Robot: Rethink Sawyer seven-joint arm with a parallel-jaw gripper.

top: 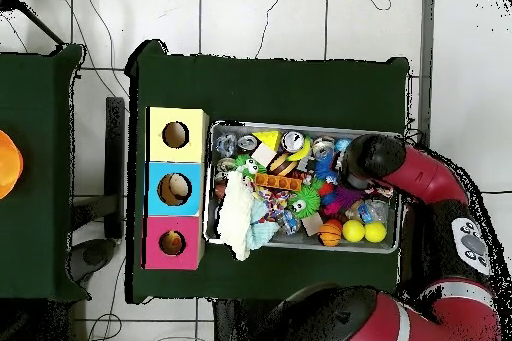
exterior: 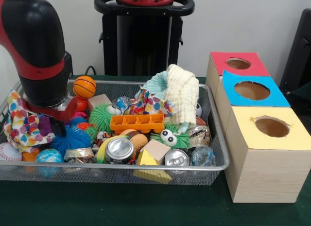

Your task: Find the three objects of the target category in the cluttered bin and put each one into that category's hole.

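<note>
A wire mesh bin [exterior: 214, 138] is heaped with toys, cans, balls and cloths. My gripper [exterior: 58, 125] is low in the bin's left end, sunk between a colourful patterned cloth [exterior: 22, 124] and a blue spiky ball [exterior: 73, 138]; its tips are hidden. From overhead the arm's wrist [top: 365, 160] covers that end of the bin [top: 300, 125]. Right of the bin stand three boxes with round holes: red [exterior: 238, 63], blue [exterior: 251, 90] and yellow [exterior: 272, 127]. Silver cans [exterior: 119, 149] [exterior: 176, 158] lie at the front, a small basketball [exterior: 84, 86] at the back.
An orange tray [exterior: 137, 123], a cream knit cloth [exterior: 182, 92], a green spiky ball [exterior: 101, 116], a green googly-eyed toy [exterior: 167, 137], wooden blocks [exterior: 155, 149] and a yellow wedge [exterior: 150, 171] crowd the middle. A baseball [exterior: 7, 151] and a globe ball [exterior: 48, 156] lie front left.
</note>
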